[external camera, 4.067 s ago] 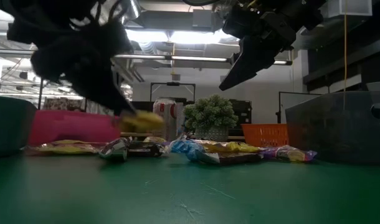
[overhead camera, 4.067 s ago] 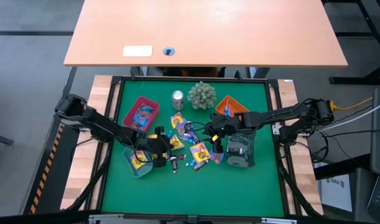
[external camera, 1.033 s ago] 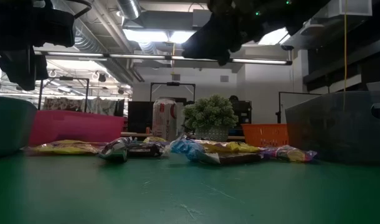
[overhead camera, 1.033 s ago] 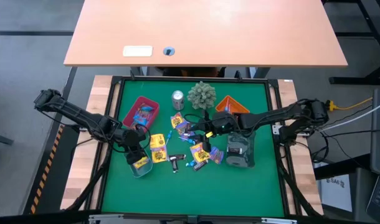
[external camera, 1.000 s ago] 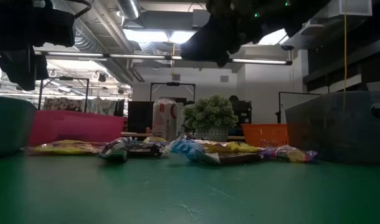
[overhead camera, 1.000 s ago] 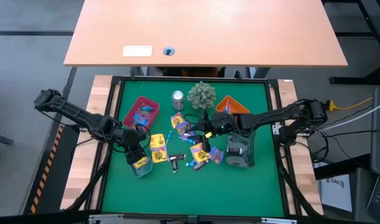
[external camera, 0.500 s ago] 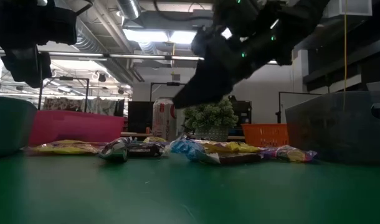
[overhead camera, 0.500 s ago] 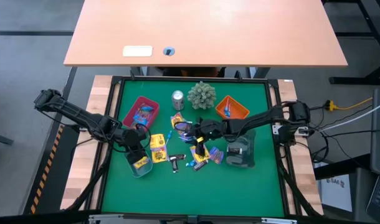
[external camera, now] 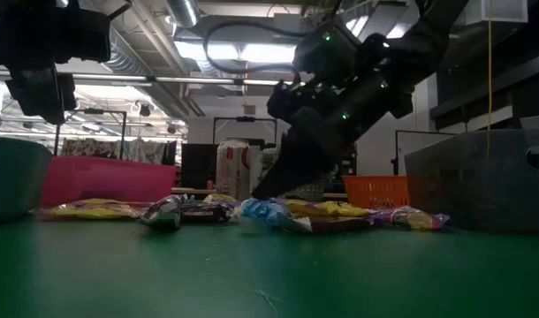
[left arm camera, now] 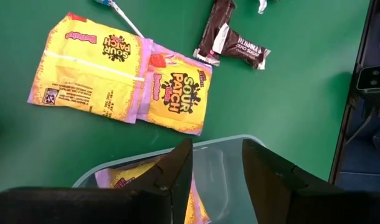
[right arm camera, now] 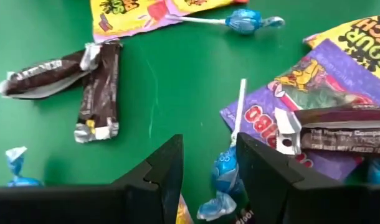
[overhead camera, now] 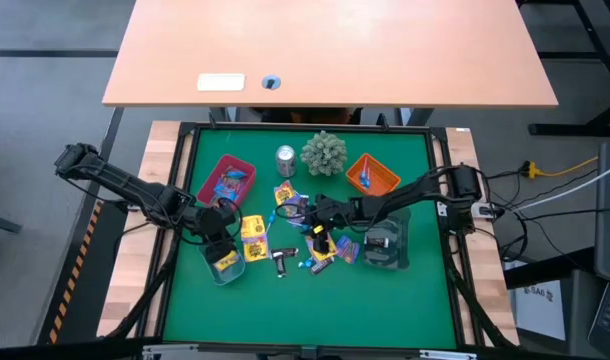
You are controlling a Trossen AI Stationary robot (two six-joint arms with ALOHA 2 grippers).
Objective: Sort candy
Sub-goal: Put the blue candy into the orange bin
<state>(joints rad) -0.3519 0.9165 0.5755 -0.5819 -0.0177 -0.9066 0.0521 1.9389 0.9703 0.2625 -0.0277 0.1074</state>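
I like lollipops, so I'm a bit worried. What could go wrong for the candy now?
The right hand is open just over a blue lollipop lying close against a purple packet; it might pinch both, or push the lollipop aside. The left hand is open over the clear bin holding a yellow packet; dipping lower could bump the rim and shift the bin.

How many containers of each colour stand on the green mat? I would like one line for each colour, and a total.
Red tray: 1
Orange tray: 1
Clear bin: 1
Grey bin: 1
Total: 4
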